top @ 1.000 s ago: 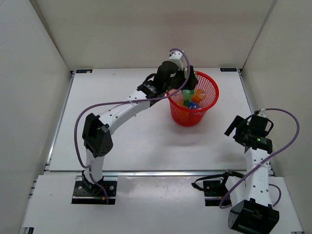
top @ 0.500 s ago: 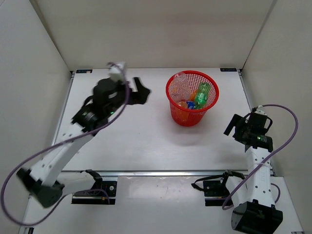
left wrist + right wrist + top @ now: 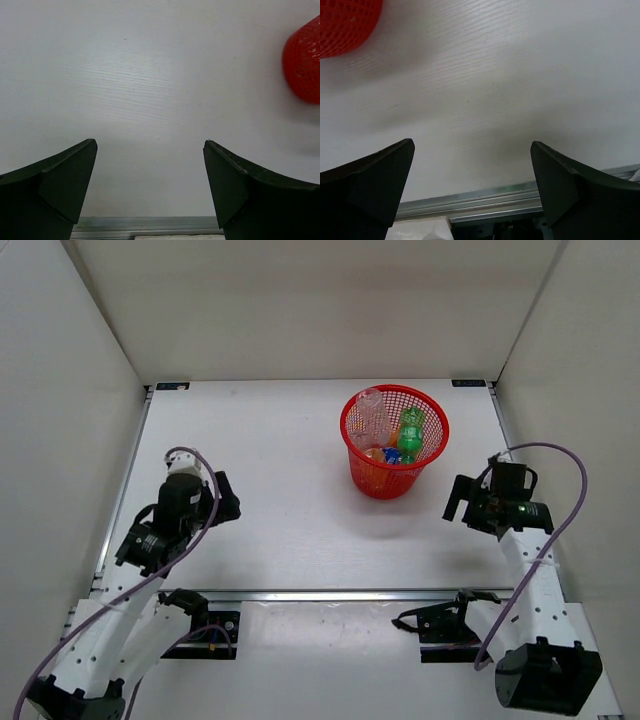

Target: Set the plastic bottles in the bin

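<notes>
The left gripper (image 3: 150, 146) hung with its jaws spread wide and nothing between them, well above the left part of the table (image 3: 290, 480). The right gripper (image 3: 472, 146) was likewise released and empty, over the table's right side. Working outward, the bin (image 3: 380, 482) stood toward the far right of the table. It lay well apart from the left gripper (image 3: 232, 505), ahead of it and off to its right, so only a red edge (image 3: 304, 65) showed in that wrist view. The right gripper (image 3: 453, 502) was the nearer of the two, with the bin (image 3: 345, 25) ahead and to its left. Every bottle that could be made out was inside the bin. The green bottle (image 3: 410, 430) stood nearly upright against the right wall, and the clear bottle (image 3: 372, 420) leaned on the far left rim. An orange bottle (image 3: 378, 453) and a blue cap (image 3: 393, 455) lay lower down. The heap was too tangled to count six. By the look of it, no bottle waited for either gripper, and the task seemed done or very close to it.
</notes>
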